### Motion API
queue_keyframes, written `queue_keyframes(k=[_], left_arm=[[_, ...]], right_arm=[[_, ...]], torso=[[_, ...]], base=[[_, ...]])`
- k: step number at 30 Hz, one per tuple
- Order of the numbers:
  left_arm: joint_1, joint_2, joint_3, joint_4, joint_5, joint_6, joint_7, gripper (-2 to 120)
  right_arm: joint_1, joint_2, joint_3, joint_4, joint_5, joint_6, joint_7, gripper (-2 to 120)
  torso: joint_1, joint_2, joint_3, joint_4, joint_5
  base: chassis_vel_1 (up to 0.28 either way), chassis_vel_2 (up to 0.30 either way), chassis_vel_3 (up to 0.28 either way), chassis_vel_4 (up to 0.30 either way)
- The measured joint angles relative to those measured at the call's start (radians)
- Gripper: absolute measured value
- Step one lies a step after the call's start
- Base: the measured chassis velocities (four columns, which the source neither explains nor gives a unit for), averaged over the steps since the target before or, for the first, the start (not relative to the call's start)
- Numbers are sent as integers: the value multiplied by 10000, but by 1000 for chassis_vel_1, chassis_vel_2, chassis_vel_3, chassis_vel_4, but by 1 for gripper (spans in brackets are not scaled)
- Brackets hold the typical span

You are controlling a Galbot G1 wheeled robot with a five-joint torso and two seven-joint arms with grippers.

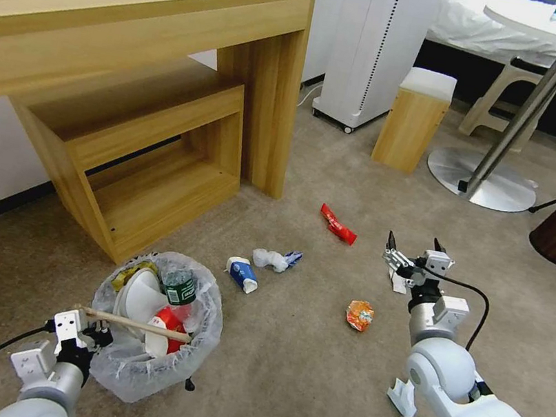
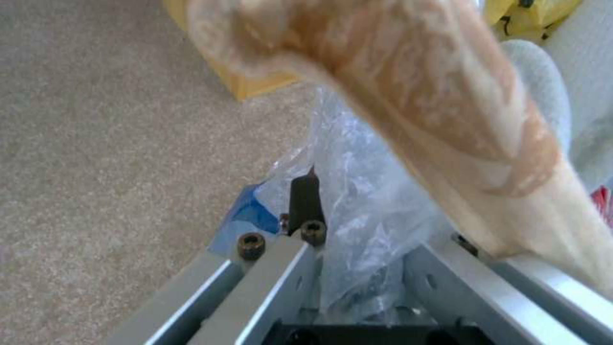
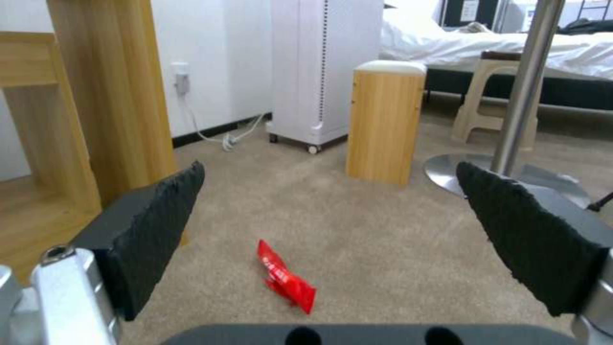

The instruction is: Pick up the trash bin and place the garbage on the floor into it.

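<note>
— Red wrapper [image 3: 285, 280] straight ahead of the right gripper [image 1: 414, 244], lying on the beige carpet [image 1: 294, 378] beyond the fingertips, between the two black pads [image 3: 153, 230] in the right wrist view. Jaws spread wide, nothing between them.

— Long axis?

— Slanted across the line of approach: near end lower toward the gripper, far end angling away toward the wooden desk [image 1: 132, 19]. Likely needs a small wrist turn so the pads close across the narrow width, not along the length.

— Nearer arm?

— Right, clearly. Left gripper [image 1: 80, 331] low at the near rim of the trash bin [image 1: 203, 337], closed on the crinkled clear liner, plastic bunched between the fingers in the left wrist view. Well apart from the red wrapper, and busy holding the bin.

— Bin contents?

— Green-labelled bottle [image 1: 178, 286], white paper, something red, a yellow scrap at the back, and a wooden stick [image 1: 135, 323] lying across the rim close above the left gripper.

— Left on the carpet?

— Orange wrapper [image 1: 359, 315] just beside the right forearm, nearer the robot than the gripper. Blue-white cup [image 1: 242, 274] on its side and a crumpled tissue [image 1: 270, 259] next to it, both between the bin and the red wrapper. White scraps near the right wrist and by the elbow.

— Judgement?

— Roughly midway through; red wrapper looks like the target in hand, reached by going forward and down.
</note>
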Motion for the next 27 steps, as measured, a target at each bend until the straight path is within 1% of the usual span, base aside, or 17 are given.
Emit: queue_keyframes(k=[14,27], left_arm=[[18,-170,-32,24,37,6,-3,1],[-43,-247,12,67,71,3,16,1]], right_arm=[[122,-9,-210,-168,9,63,-188,100],[203,-15,-337,-255,16,143,-251,100]], torso=[[-1,0,-1,-1,-1],[1,0,2,-1,0]], base=[[-9,11,8,-12],[-100,97,98,-91]])
